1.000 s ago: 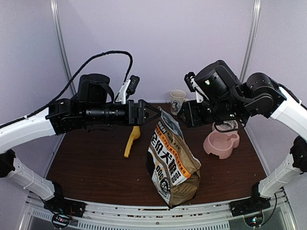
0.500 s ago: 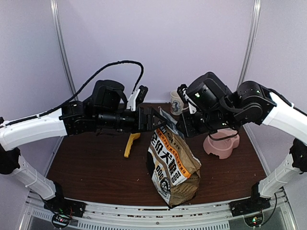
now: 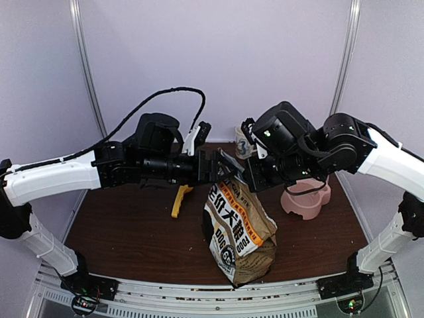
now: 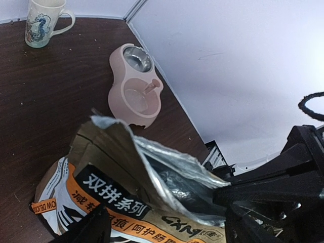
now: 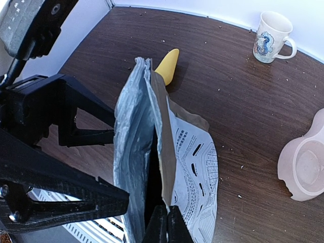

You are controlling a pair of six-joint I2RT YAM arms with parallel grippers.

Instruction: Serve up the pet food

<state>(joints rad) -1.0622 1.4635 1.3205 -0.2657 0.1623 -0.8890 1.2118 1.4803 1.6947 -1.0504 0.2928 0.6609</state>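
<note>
Right wrist view showed the right pincer (image 5: 163,223) pressed together on the kraft bag (image 5: 190,167), pinching its top edge. Seen from above, it held the mouth's 3 o'clock side, and the left pincer (image 3: 220,167) stood spread at 9 o'clock. The pet food lay hidden inside, below both.

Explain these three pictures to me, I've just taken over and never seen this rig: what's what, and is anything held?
A left arm and a right arm are bolted to a table. The wide picture looks down from above and behind them; the other two come from a camera on each wrist. On the table: a food bag, a yellow scoop, a pink bowl and a mug. The right jaws are shut on the bag's top edge. The left jaws stand open by its mouth, holding nothing. No kibble shows.
</note>
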